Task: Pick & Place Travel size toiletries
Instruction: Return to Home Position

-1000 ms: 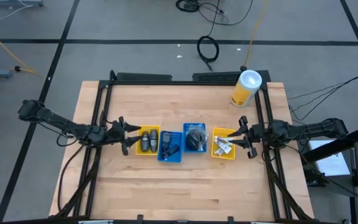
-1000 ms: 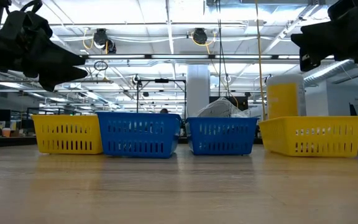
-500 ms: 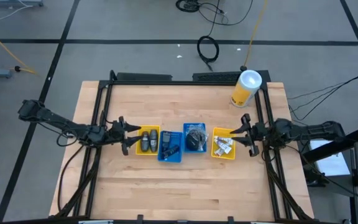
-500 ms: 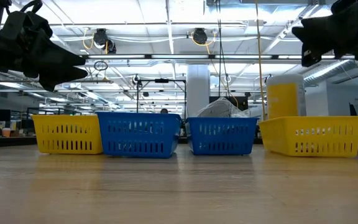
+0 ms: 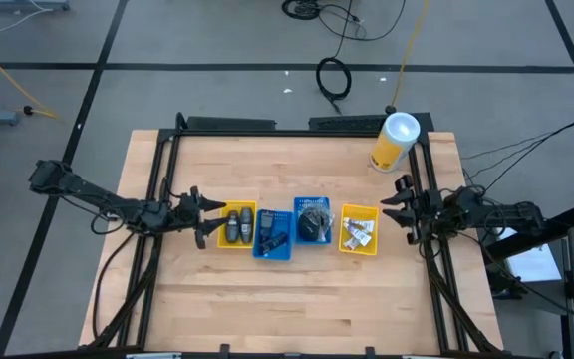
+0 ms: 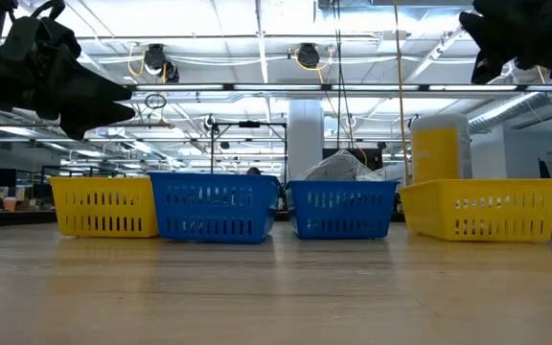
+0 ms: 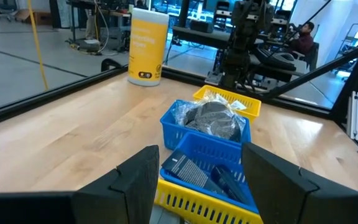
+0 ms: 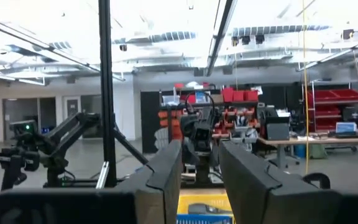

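Observation:
Four small bins stand in a row mid-table. The left yellow bin [image 5: 235, 226] holds dark bottles, a blue bin [image 5: 272, 236] holds navy packets [image 7: 188, 169], and a second blue bin [image 5: 313, 221] holds grey-black wrapped bundles [image 7: 213, 120]. The right yellow bin [image 5: 359, 231] holds white tubes [image 5: 356, 234]. My left gripper [image 5: 199, 217] hovers open just left of the row, raised off the table [image 6: 99, 96], [image 7: 199, 155]. My right gripper [image 5: 397, 202] is mostly shut to the right of the right yellow bin, high up [image 6: 506, 43], [image 8: 201, 149], facing level into the room.
A large yellow canister with a white lid [image 5: 394, 142] stands near the table's far right corner, behind the right arm. A dark frame [image 5: 172, 150] runs along the table's left, right and far sides. Bare wood [image 5: 287, 299] lies between the bins and the near edge.
My right gripper has drawn back from over the right yellow bin toward the table's right edge and risen, staying mostly shut. The left arm and the bins have kept still.

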